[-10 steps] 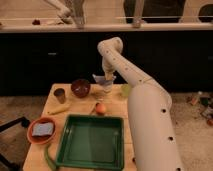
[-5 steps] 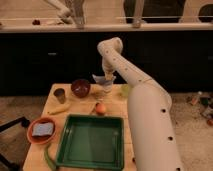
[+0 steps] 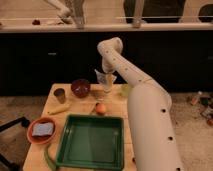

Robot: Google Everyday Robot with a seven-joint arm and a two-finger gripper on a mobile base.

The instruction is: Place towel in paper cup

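Observation:
My gripper [image 3: 105,79] points down at the back middle of the wooden table [image 3: 75,107], at the end of the white arm that rises from the lower right. It is open, with a pale towel [image 3: 101,78] right by it. The towel's lower end reaches a white paper cup [image 3: 107,90] that stands upright on the table right under the gripper. I cannot tell how far into the cup the towel goes.
A dark red bowl [image 3: 80,87] and a small brown cup [image 3: 60,95] stand left of the paper cup. An orange fruit [image 3: 101,108], a banana [image 3: 59,108], a green tray [image 3: 91,141] and an orange plate with a sponge [image 3: 41,130] lie nearer. A yellow-green object [image 3: 125,90] sits behind the arm.

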